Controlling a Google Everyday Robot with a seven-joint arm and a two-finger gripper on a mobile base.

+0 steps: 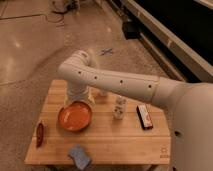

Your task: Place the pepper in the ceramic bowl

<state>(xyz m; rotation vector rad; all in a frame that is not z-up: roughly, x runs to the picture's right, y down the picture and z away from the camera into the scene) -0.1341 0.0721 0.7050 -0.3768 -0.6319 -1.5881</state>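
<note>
The pepper (40,134), small, slender and dark red-brown, lies near the left edge of the wooden table (125,140). The orange ceramic bowl (75,116) sits right of it, on the left half of the table. My white arm reaches in from the right, bends at the elbow and points down. The gripper (80,98) hangs at its end, well above the bowl. The pepper is well apart from the gripper, down and to the left.
A blue-grey folded cloth (80,156) lies at the front edge. A small white container (118,108) stands mid-table, and a dark flat packet (144,117) lies right of it. A small pale object (102,93) sits behind the arm. A speckled floor surrounds the table.
</note>
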